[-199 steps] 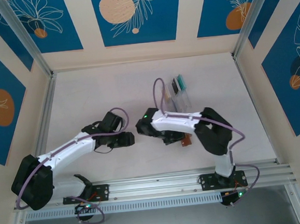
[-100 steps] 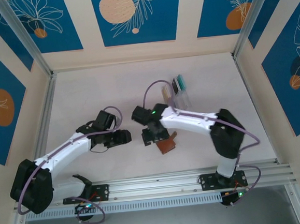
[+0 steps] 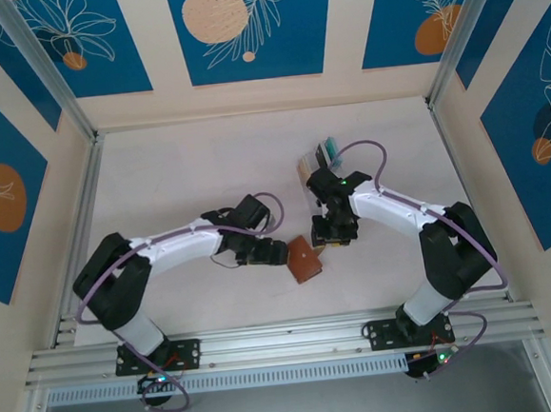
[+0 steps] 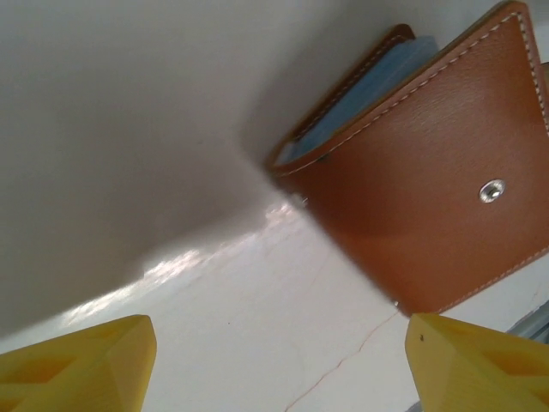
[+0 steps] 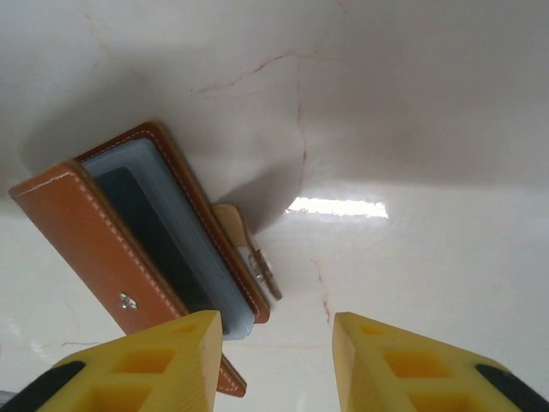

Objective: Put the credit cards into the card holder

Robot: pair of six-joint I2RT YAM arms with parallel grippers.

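Worktop [image 3: 178, 175]: pale and bare over its whole left half and along the far edge. It is bounded by a metal rail [image 3: 286, 337] at the near edge and by patterned walls on the other three sides.

Left arm [image 3: 178, 242]: reaches from the near left corner towards the middle of the worktop, with bare surface on both sides of it.

Left gripper [image 3: 279, 253]: fingers spread wide, nothing between them. In the left wrist view [image 4: 279, 365] the yellow fingertips [image 4: 81, 360] sit far apart, and the holder's edge lies just beyond them, toward the right-hand finger.

Card holder [image 3: 305, 259]: brown leather, near the middle of the worktop and closer to the near edge than the far one. It lies between the two grippers and is gripped by neither. It is folded but gaping, showing pale blue-grey pockets [image 4: 369, 103]. The snap stud [image 4: 491, 190] is unfastened and the tab [image 5: 249, 249] hangs loose.

Right gripper [image 3: 327, 235]: fingers apart and empty. In the right wrist view [image 5: 276, 352] the holder [image 5: 86, 232] lies beside the left-hand finger [image 5: 146, 360], outside the gap.

Credit cards [image 3: 328, 151]: standing in a clear rack [image 3: 316, 169] right of centre, towards the far edge and well apart from the holder. The right arm [image 3: 400, 217] partly hides them.

Right side: no strip of bare worktop remains between the right arm's elbow and the right edge.
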